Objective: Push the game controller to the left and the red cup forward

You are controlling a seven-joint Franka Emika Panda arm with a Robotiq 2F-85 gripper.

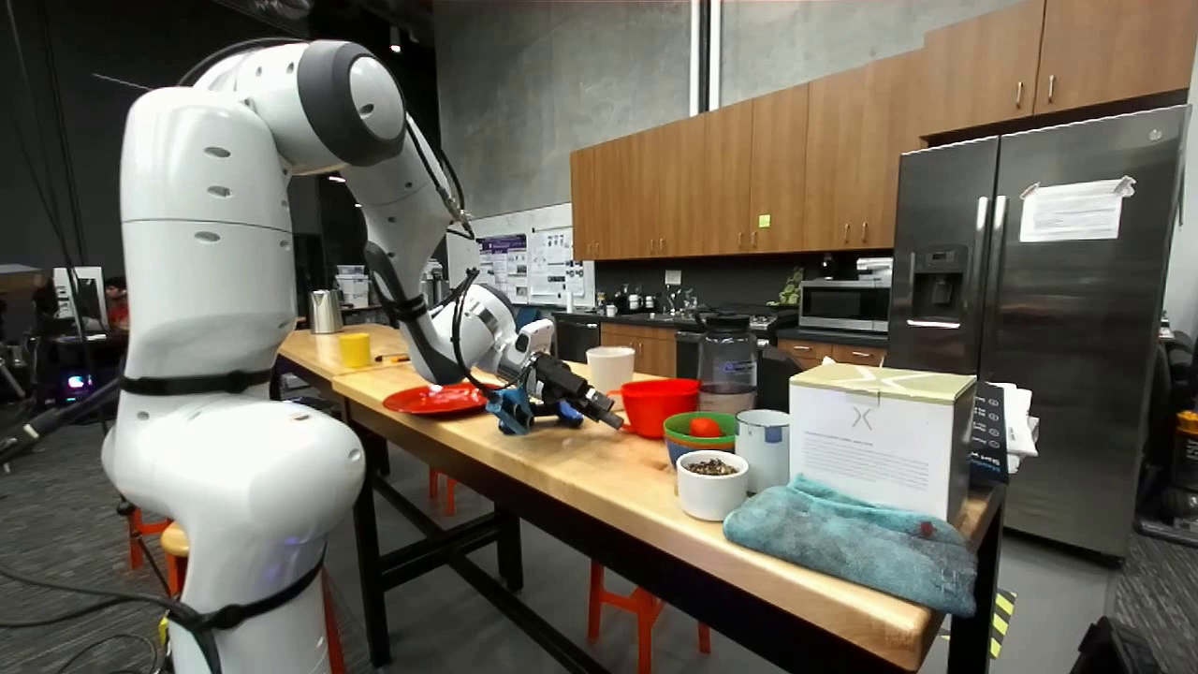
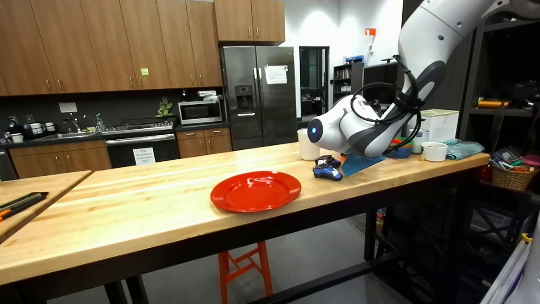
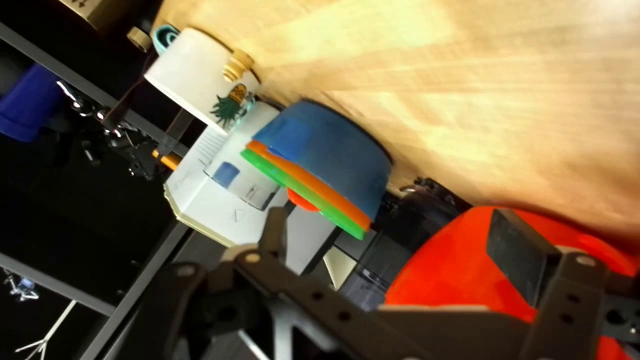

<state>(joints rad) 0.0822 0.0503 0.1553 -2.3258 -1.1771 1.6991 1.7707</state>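
Observation:
The red cup stands on the table in an exterior view; it also fills the right part of the wrist view. In the other exterior picture the arm hides nearly all of it. My gripper is close beside the cup, tilted down and low over the table. In the wrist view the gripper has its fingers wide apart with nothing between them. One finger overlaps the red cup; I cannot tell whether it touches. The game controller, black and blue, lies near the wrist; it partly shows behind the gripper.
A red plate lies near the table's front edge. A tall white cup, a pitcher, stacked bowls, a grey mug, a white pineapple cup, a box and a teal towel stand around or beyond the red cup.

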